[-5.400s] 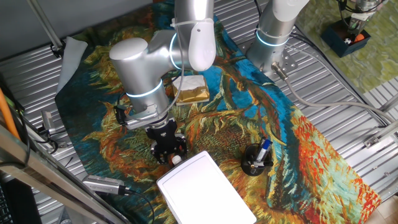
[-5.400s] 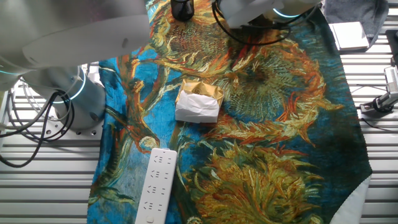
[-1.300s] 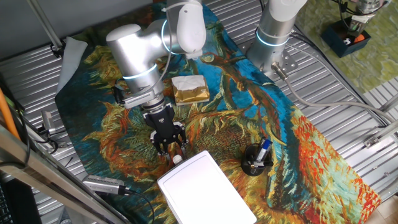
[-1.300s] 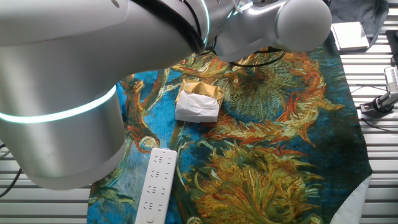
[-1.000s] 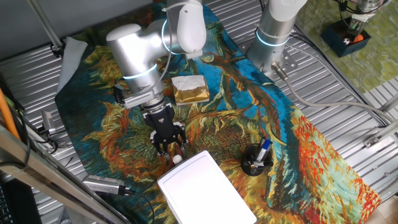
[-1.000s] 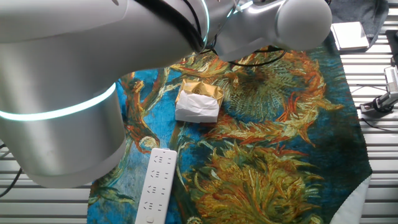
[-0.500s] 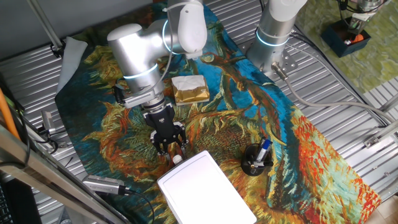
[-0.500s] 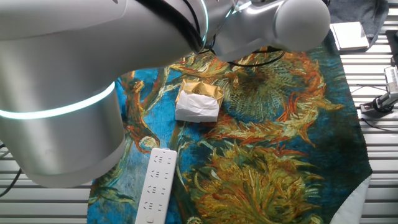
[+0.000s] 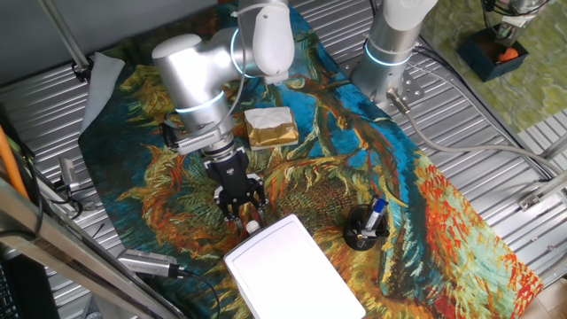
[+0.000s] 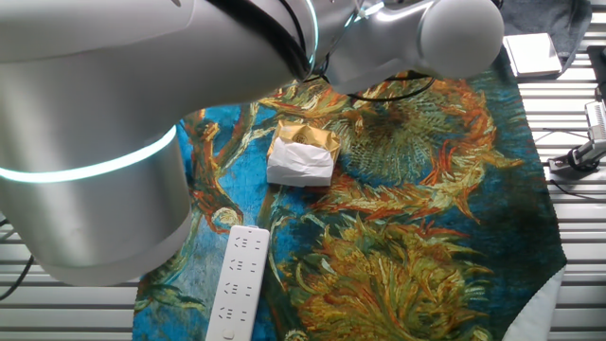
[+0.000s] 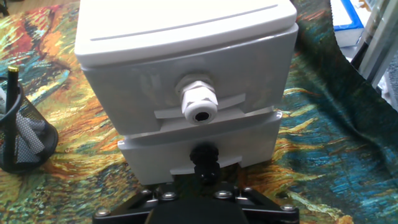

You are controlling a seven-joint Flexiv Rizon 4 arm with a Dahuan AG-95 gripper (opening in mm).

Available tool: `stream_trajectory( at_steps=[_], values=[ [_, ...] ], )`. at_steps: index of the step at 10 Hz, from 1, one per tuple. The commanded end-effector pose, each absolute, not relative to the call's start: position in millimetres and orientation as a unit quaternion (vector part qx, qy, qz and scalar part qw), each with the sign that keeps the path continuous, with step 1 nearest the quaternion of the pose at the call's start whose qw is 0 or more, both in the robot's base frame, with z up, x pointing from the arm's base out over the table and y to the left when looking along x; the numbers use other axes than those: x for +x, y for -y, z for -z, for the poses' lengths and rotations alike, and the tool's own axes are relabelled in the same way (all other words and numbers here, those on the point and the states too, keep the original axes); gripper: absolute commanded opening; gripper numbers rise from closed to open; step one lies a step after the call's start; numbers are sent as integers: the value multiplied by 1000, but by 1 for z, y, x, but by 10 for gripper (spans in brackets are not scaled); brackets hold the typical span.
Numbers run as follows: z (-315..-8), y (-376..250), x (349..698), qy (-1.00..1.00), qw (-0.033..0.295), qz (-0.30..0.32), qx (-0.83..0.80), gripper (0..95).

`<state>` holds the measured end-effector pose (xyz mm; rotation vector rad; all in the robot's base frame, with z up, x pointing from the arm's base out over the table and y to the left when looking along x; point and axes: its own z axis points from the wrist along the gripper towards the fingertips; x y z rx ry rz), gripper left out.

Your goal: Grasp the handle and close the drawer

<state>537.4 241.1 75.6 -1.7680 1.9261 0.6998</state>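
Observation:
The white flat-topped box (image 9: 292, 270) stands at the near edge of the cloth. Its front (image 11: 186, 81) fills the hand view, with two drawer fronts stacked. The upper one carries a white round handle (image 11: 199, 103). A dark round knob (image 11: 204, 163) sits on the lower drawer front (image 11: 249, 142). My gripper (image 9: 243, 213) is right in front of the box, pointing at it, level with the dark knob. Its black finger linkages show at the bottom edge of the hand view. In the other fixed view the arm (image 10: 95, 142) hides the box.
A tan-and-white block (image 9: 270, 127) lies on the painted cloth behind the gripper. A black mesh pen cup (image 9: 365, 229) stands to the right of the box. A white power strip (image 10: 237, 279) lies at the cloth's edge. Metal slats surround the cloth.
Since 5.4 s ago the arm has moved and the gripper has shifted and turned a little at the box front. Over the last second nothing has visibly moved.

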Motion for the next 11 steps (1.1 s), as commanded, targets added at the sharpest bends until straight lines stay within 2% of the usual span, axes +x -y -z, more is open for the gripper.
stream_trajectory(
  at_steps=[1, 11],
  values=[
    [-77, -241, 537, -695, 217, -257, -636, 380],
    [-77, -241, 537, -688, 231, -271, -632, 380]
  ],
)
